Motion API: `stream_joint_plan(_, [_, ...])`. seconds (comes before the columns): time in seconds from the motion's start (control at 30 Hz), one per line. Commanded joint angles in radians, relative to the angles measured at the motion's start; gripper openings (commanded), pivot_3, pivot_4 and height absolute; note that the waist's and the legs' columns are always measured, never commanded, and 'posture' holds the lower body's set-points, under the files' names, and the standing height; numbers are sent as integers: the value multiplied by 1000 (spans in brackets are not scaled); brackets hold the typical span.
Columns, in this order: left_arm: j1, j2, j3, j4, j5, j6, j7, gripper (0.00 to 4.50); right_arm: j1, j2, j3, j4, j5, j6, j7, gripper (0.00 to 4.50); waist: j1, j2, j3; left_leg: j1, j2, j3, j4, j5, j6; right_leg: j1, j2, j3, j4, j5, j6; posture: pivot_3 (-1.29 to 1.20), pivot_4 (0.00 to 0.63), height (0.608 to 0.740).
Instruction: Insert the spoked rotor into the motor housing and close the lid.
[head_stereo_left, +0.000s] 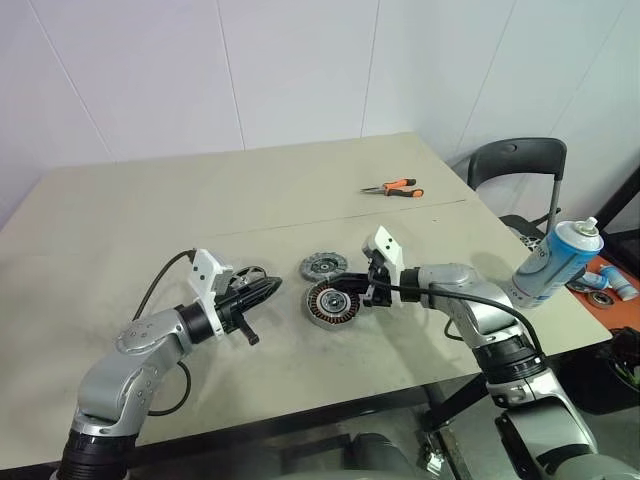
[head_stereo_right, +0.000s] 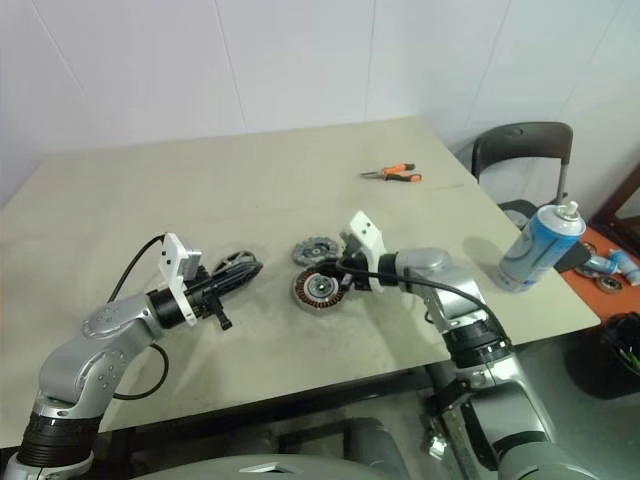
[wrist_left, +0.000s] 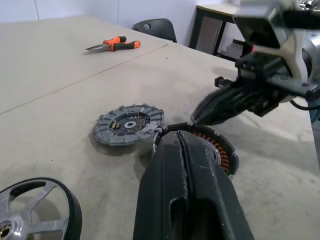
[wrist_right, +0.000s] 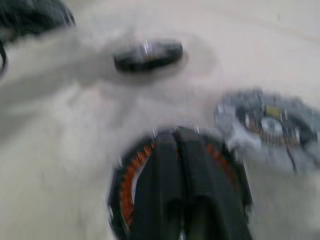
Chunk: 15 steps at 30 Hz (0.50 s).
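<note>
Table (head_stereo_left: 120, 230) — motor housing (head_stereo_left: 331, 303) windings-up

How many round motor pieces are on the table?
3. The motor housing lies at the right gripper's tips, the lid just behind it, and the spoked rotor beside the left gripper. None looks hidden.

Table (head_stereo_left: 120, 210) bears housing (head_stereo_left: 331, 303), lid (head_stereo_left: 322, 266), pliers (head_stereo_left: 394, 188)
</note>
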Motion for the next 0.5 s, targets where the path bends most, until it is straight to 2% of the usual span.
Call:
stream_joint_plan(0.03, [-1,7,20,-27,-7,-23,-6,0,-17,10,6,-9,-8,-38,5,30,-3,0,0,0,0,0,0,0,0,0,0,0,0,0,0,0,0,740])
stream_joint_plan(0.27, [2,6,16,-25,-4,-28,-9,0,-19,60,7,-13,-20,-58,-41,30,-1,0,0,1,0,-1,0,0,0,0,2,0,1,0,0,0,0,740])
stream_joint_plan(0.5, [15,4,12,-24,-3,-38,-11,0,8,41,61,-3,-79,-106,-29,30,0,0,0,0,0,-1,0,0,0,0,0,0,0,0,0,0,0,740])
